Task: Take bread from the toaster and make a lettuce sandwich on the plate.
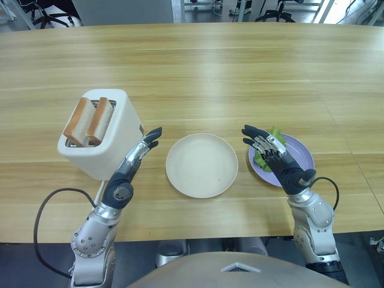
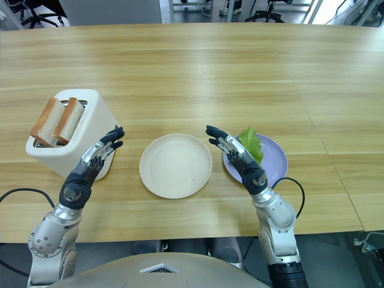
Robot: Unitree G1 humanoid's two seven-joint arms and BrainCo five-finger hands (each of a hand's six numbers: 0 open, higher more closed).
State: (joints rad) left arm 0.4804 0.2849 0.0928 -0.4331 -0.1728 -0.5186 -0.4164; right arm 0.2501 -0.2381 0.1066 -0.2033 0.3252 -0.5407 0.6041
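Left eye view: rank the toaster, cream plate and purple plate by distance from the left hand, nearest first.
1. toaster: right beside the left hand, on its left.
2. cream plate: at table centre, to the hand's right, with a small gap.
3. purple plate: far right, beyond the cream plate.

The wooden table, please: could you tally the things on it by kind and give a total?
White box-shaped toaster: 1
Toasted bread slices in its slots: 2
Round plates: 2, the cream plate and the purple plate
Green lettuce leaf on the purple plate: 1
Total: 6
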